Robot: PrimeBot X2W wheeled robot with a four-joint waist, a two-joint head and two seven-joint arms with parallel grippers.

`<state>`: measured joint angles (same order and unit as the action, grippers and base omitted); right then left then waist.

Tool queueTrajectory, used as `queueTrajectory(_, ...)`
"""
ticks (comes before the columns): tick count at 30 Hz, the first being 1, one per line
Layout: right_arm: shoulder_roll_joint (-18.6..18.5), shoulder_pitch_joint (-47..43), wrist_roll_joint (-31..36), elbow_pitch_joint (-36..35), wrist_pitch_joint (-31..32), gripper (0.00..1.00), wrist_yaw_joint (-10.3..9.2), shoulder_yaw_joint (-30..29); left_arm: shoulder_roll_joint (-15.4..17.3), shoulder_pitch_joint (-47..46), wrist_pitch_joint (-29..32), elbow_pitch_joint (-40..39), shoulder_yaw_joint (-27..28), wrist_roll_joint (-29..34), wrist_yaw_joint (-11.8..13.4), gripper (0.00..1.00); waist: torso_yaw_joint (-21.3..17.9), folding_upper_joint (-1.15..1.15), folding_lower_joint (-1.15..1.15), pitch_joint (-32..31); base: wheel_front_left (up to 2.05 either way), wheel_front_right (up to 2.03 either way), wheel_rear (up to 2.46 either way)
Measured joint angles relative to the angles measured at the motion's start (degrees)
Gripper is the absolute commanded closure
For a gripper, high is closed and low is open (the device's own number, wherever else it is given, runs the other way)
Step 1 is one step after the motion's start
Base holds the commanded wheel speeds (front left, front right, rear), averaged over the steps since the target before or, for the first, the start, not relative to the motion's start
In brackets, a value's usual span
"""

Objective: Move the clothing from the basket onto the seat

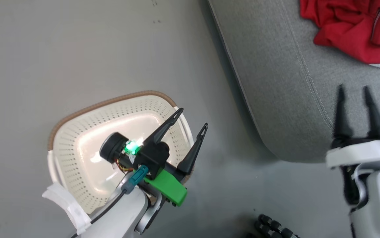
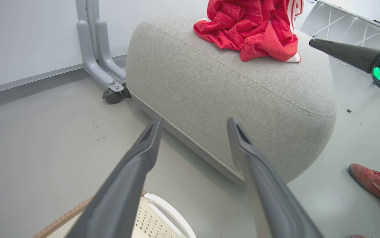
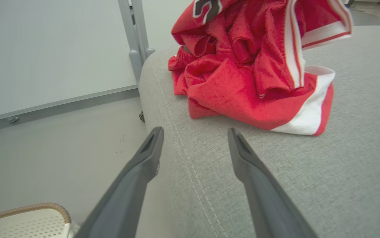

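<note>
The clothing (image 1: 355, 29) lies in a crumpled heap on the seat (image 1: 282, 82), well apart from the basket (image 1: 74, 138), which stands on the floor (image 1: 77, 49) beside the seat. Left gripper (image 1: 193, 118): fingers spread, gripping nothing, positioned over the basket's seat-side rim. Right gripper (image 1: 353, 88): fingers spread, gripping nothing, positioned over the seat near its edge, short of the clothing.

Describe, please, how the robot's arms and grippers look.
Both arms have pale white shells. The left gripper and right gripper each carry two tapering dark-grey jaws with slotted tips. The left wrist bears a black block, a green bracket, a teal connector with a dark cable, and a glowing green light.
</note>
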<state>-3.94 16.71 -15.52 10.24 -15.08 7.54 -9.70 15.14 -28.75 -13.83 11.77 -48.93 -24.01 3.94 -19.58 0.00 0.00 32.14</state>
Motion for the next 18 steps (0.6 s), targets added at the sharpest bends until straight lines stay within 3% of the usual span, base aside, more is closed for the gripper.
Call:
queueTrajectory(4, 0.69, -3.59, 0.97, -0.94, 0.0, 0.0, 0.0, 7.23, -2.42, 3.32, -0.98, 2.68, 3.64, -1.36, 0.99, 0.0, 2.29, 0.0, 0.0, -4.12, 0.0, 0.0, 0.0)
queueTrajectory(7, 0.9, -5.61, 1.13, -1.27, 0.0, 0.0, 0.01, 11.14, -4.19, 6.56, -1.21, 0.12, 8.88, -0.05, 1.68, 0.0, 4.48, 0.0, 0.0, -7.16, 0.0, 0.0, 0.0)
queueTrajectory(18, -0.11, -9.75, 1.72, -1.56, 0.0, 0.0, 0.0, 16.94, -6.72, 23.95, -1.31, -8.08, 27.71, 10.37, -0.02, 0.0, 12.07, 0.0, 0.0, -19.0, 0.0, 0.0, 0.0)
